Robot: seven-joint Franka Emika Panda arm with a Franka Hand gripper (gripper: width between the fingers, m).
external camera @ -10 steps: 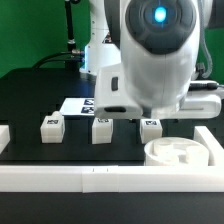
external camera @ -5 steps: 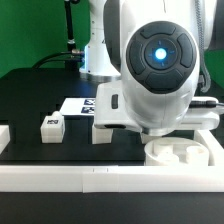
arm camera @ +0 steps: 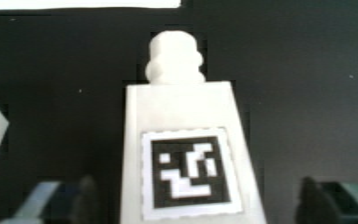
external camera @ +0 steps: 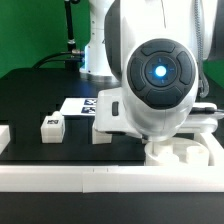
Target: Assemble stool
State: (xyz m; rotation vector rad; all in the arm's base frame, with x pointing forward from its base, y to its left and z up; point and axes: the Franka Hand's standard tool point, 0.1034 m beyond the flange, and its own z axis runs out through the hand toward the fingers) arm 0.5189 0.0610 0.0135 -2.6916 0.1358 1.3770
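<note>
In the wrist view a white stool leg [arm camera: 185,130] with a black-and-white tag and a rounded peg at its far end lies on the black table. My gripper [arm camera: 197,205] is open and straddles it, with dark fingers [arm camera: 336,198] apart on either side and a gap on each side. In the exterior view the arm's body hides the gripper and this leg. Another leg [external camera: 52,127] lies at the exterior view's left, and a second [external camera: 100,133] is partly hidden by the arm. The round seat disc [external camera: 186,153] lies at the exterior view's lower right.
The marker board [external camera: 78,105] lies flat behind the legs. A long white border rail [external camera: 90,178] runs along the table's front edge, with a short piece [external camera: 4,138] at the exterior view's left. The arm's base stands at the back.
The arm has come down over the third leg. That leg showed one second ago and is now hidden behind the arm in the exterior view.
</note>
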